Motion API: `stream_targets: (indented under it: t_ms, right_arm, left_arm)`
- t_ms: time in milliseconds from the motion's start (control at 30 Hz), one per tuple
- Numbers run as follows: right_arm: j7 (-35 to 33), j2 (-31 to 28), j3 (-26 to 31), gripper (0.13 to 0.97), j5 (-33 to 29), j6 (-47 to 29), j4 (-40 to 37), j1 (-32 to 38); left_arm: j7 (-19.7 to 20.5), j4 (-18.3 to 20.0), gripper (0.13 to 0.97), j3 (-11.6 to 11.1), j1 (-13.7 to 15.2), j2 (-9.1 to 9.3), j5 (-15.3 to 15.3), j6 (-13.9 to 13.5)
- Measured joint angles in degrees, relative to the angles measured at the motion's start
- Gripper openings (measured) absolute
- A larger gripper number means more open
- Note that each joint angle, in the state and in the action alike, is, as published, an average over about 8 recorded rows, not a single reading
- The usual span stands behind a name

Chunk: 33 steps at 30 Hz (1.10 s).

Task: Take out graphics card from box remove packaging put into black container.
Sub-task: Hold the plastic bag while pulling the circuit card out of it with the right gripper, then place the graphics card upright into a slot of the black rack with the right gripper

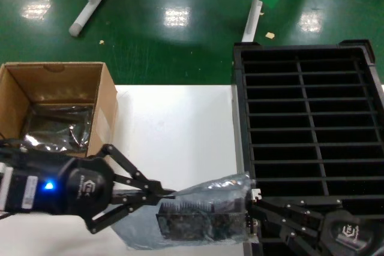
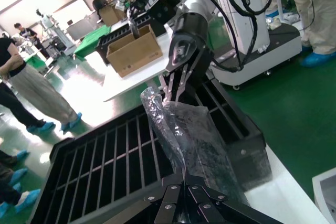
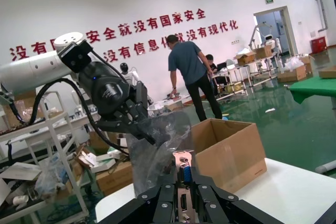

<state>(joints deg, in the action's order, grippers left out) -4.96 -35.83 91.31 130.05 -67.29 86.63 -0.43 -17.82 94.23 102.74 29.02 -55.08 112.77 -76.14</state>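
A white table (image 1: 180, 130) stands on green floor (image 1: 180, 40), with white stand legs (image 1: 90, 1) behind.

Graphics card (image 1: 201, 223) mostly veiled by the crinkly packaging (image 1: 180, 232); only its fins and bracket end read through, board detail unreadable. Packaging's lower edge just above the head view's bottom. Right gripper (image 1: 255, 207) body cropped at the bottom right corner; left gripper (image 1: 162, 195) arm runs off the left edge. Box (image 1: 54, 103) left wall cropped; contents at its bottom are a dark shiny blur, can't tell what. Black container (image 1: 306, 142) right side and near rows cut off.
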Motion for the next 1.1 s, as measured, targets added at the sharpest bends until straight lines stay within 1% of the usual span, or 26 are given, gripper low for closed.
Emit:
stream_targets:
  t_ms: [233, 467, 633, 800, 900, 967, 1033, 1100]
  right_arm:
    - [0.3, -0.1, 0.2, 0.180, -0.5, 0.5, -0.4, 1.0]
    - [0.8, -0.6, 0.1, 0.180, -1.2, 1.6, -0.5, 2.3]
    - [1.1, -1.3, -0.2, 0.180, -2.0, 2.9, 0.3, 3.2]
    - [1.7, -2.8, -0.9, 0.180, -3.2, 4.9, 1.9, 3.4]
    - [2.6, -4.1, -1.6, 0.180, -4.0, 6.3, 3.7, 3.0]
    - [3.4, -5.4, -2.3, 0.180, -4.6, 7.4, 5.4, 2.4]
    - [4.4, -6.9, -3.3, 0.180, -5.2, 8.6, 7.4, 1.6]
    - [5.5, -8.8, -4.5, 0.180, -5.9, 9.8, 9.8, 0.5]
  left_arm:
    - [-2.0, -2.5, 0.142, -2.0, -1.0, -2.32, 1.1, -1.6]
    - [-5.3, -6.9, 0.142, -3.9, -1.9, -4.31, 2.2, -3.8]
    - [-8.2, -11.1, 0.142, -4.9, -2.0, -4.98, 2.9, -5.6]
    - [-12.0, -16.6, 0.142, -5.6, -1.7, -5.05, 3.4, -8.1]
    - [-14.6, -20.5, 0.142, -5.5, -0.7, -4.74, 3.5, -9.8]
    - [-16.4, -23.4, 0.142, -4.7, 0.5, -4.46, 3.6, -10.9]
    - [-18.2, -26.3, 0.142, -3.4, 2.1, -4.19, 3.9, -11.9]
    - [-20.0, -29.1, 0.142, -1.4, 4.1, -4.00, 4.6, -12.6]
